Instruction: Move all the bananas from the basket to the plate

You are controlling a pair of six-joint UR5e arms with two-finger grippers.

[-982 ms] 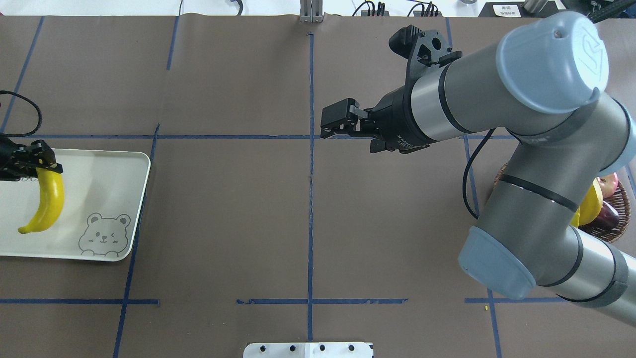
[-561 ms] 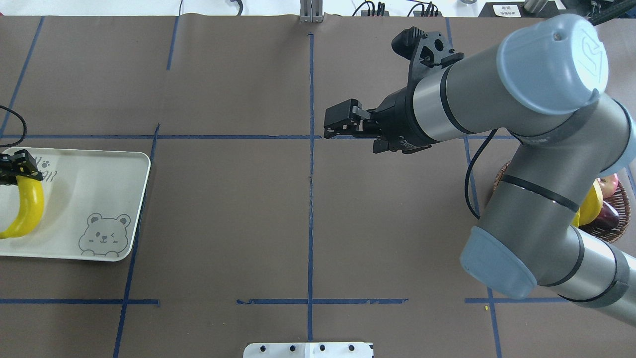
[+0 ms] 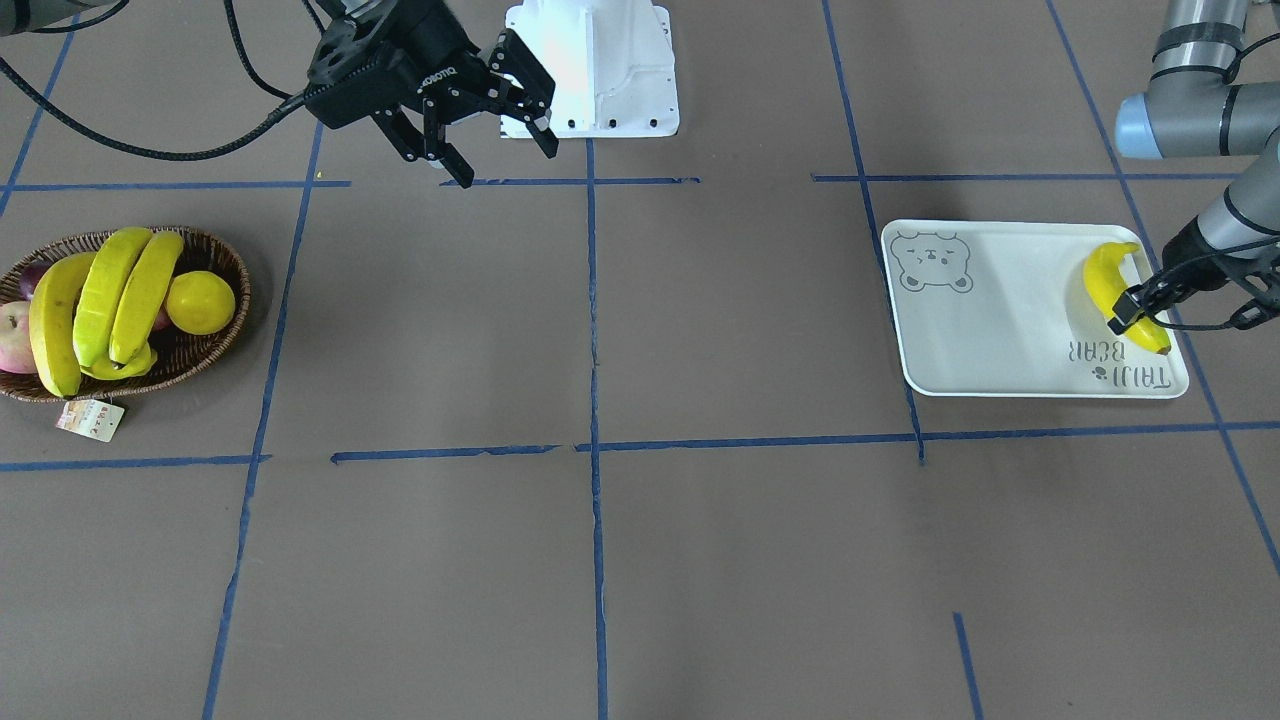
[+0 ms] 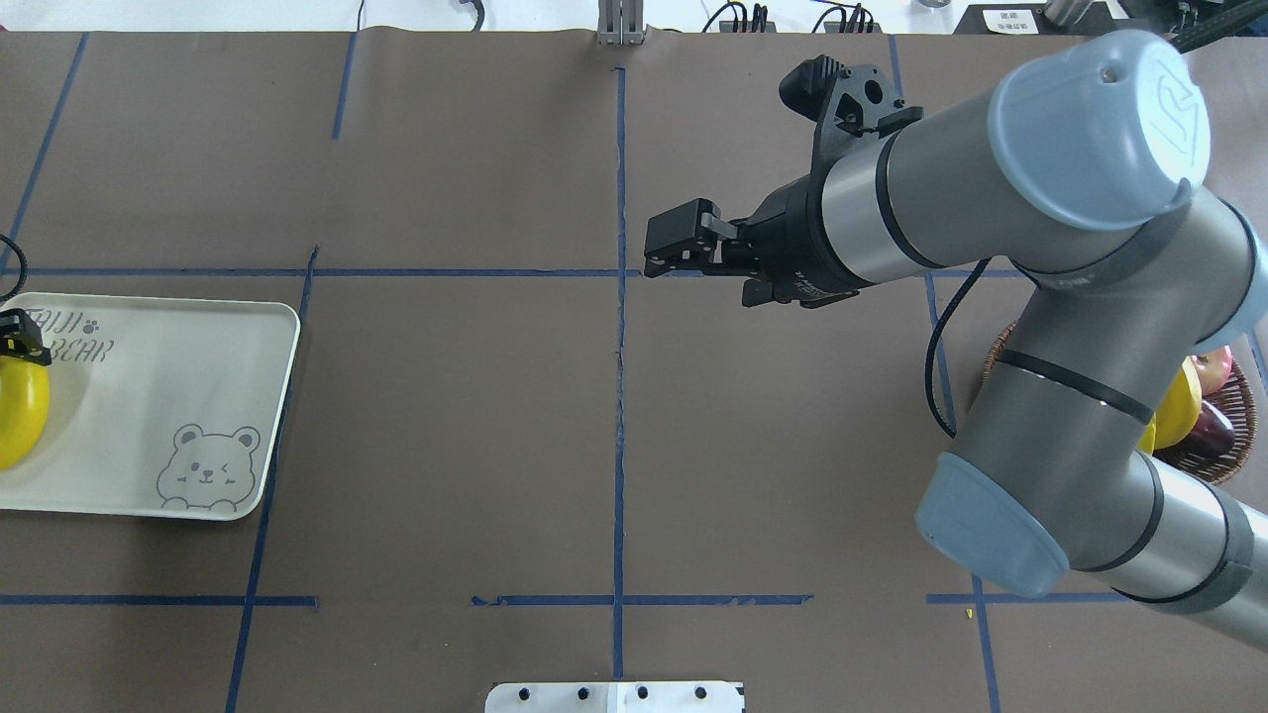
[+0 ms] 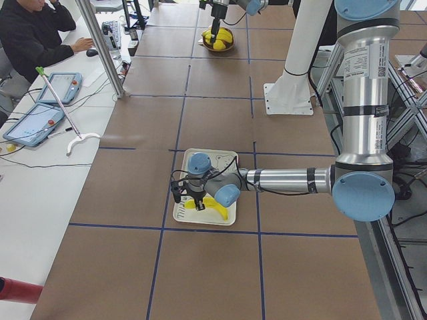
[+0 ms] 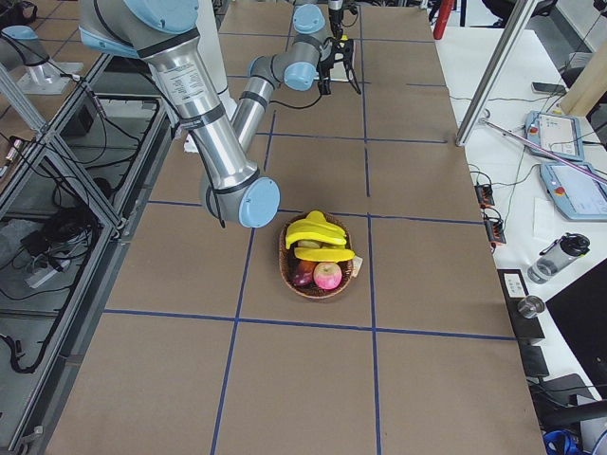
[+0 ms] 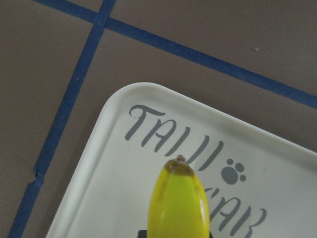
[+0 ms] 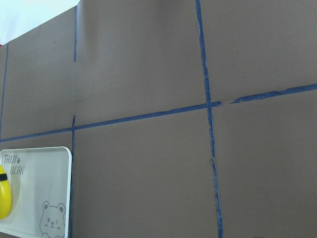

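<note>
The banana [image 3: 1103, 278] is clamped by the left gripper [image 3: 1138, 308] at the plate's [image 3: 1000, 330] 3 o'clock rim, seen from the front; released there, it could be tipped off; the right gripper [image 3: 508, 160] is spread, empty.

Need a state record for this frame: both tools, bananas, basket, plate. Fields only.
target: flat white rectangular plate with grey bear print
source: oval dark brown woven wicker basket
left tool: shut on one long curved yellow banana at the plate's lettered end; contact with plate unclear
right tool: open, empty, above bare table
in basket: more bananas, exact count unclear; round yellow fruit
task state: unfinished, held banana not yet released
</note>
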